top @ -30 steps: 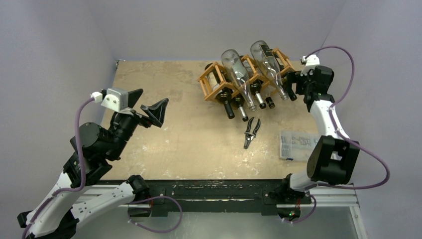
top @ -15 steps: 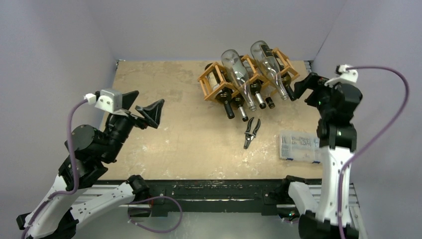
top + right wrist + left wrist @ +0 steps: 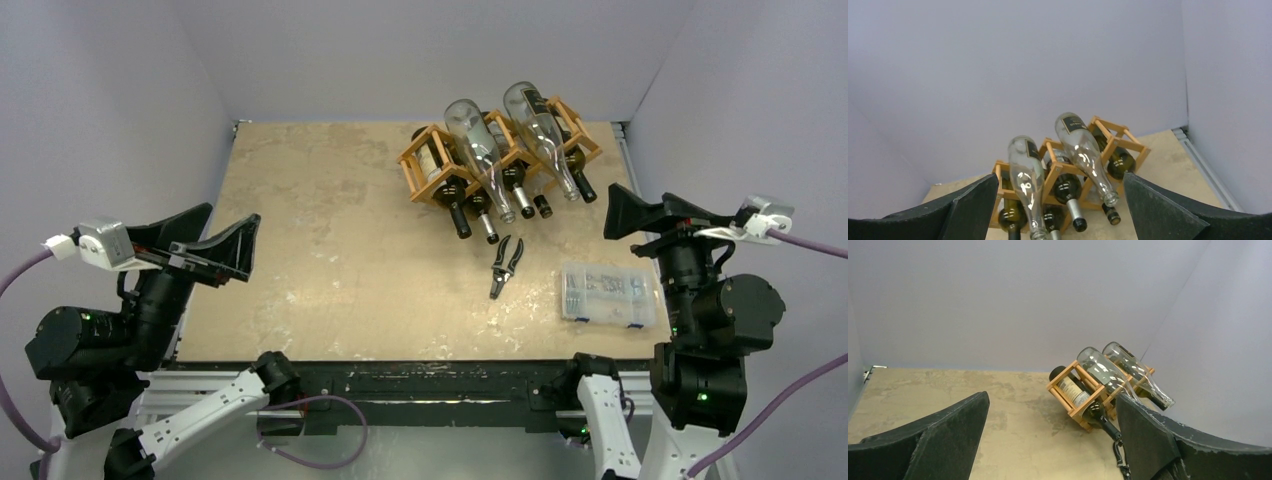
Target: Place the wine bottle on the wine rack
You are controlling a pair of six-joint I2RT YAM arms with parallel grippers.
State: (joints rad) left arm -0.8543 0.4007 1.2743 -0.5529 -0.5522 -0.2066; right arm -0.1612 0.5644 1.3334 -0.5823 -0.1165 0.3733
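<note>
The wooden wine rack (image 3: pixel 415 175) stands at the far right of the table. Two clear wine bottles (image 3: pixel 475 145) (image 3: pixel 535 120) lie slanted on top of it, and dark bottles fill its cells. It also shows in the left wrist view (image 3: pixel 1086 400) and the right wrist view (image 3: pixel 1134 145), with the clear bottles (image 3: pixel 1025 175) (image 3: pixel 1080 145) resting across it. My left gripper (image 3: pixel 233 215) hangs open over the near-left table edge, holding nothing. My right gripper (image 3: pixel 615 222) is open and empty too, raised near the right edge, well short of the rack.
Black-handled pliers (image 3: pixel 507 265) lie on the table in front of the rack. A clear plastic compartment box (image 3: pixel 605 293) sits near the right front corner. Grey walls close in the back and both sides.
The right gripper has drawn back from the rack's right end towards the near edge and risen. The left arm has also pulled back to the near left, its jaws a little wider.
</note>
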